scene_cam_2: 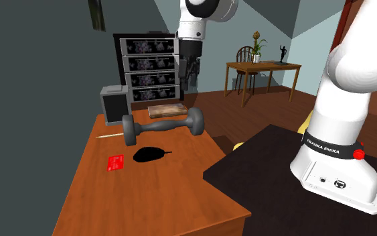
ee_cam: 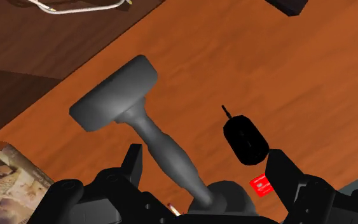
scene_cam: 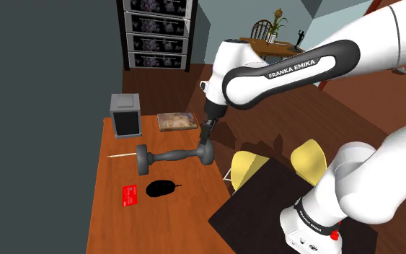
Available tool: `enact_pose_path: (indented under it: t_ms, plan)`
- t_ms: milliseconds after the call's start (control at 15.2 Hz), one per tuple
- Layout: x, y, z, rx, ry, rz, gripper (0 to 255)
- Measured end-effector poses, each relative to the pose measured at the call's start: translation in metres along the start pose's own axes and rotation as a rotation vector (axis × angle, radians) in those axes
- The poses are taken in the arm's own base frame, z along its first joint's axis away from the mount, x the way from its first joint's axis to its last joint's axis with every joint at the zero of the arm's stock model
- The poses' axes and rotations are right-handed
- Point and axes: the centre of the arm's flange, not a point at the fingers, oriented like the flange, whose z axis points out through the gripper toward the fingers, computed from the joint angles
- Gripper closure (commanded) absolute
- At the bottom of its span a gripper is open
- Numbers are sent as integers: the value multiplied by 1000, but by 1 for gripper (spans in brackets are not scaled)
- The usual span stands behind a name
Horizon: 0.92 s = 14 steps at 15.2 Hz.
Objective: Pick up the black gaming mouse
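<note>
Black gaming mouse (scene_cam: 161, 188): a smooth, low oval, uniformly black with no surface detail readable, and a short thin stub projecting from one end. It lies flat on the wooden table (scene_cam: 194, 216), just beside a small red card (scene_cam: 128, 195) and apart from it. It sits on the side of the dumbbell (scene_cam: 176, 155) nearer the shoulder camera.

Dumbbell: matt dark grey, with two thick disc-shaped heads joined by a handle that swells at the middle. It lies on its side, across the table.

Table: reddish-brown top with visible wood grain.

Further back stands a grey box (scene_cam: 125, 115) with a dark front panel, upright. Beside it lies a flat rectangular board (scene_cam: 176, 120) with a mottled brown face. A thin pale stick (scene_cam: 120, 154) lies near the dumbbell head on the shoulder view's left.

Gripper (ee_cam: 208, 167): all black, with its fingers (ee_cam: 133, 162) spread well apart and nothing between the pads. In the wrist view it looks down on the dumbbell handle, with the mouse off towards one finger and not between them. In the second exterior view it hangs well above the table and touches nothing. The mouse is not held.
</note>
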Motion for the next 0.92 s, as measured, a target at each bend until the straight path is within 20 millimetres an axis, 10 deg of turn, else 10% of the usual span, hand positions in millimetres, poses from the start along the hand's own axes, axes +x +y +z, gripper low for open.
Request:
enact_pose_path:
  t_ms: [924]
  plan:
    - [80,-78,149,10,-22,-337,0]
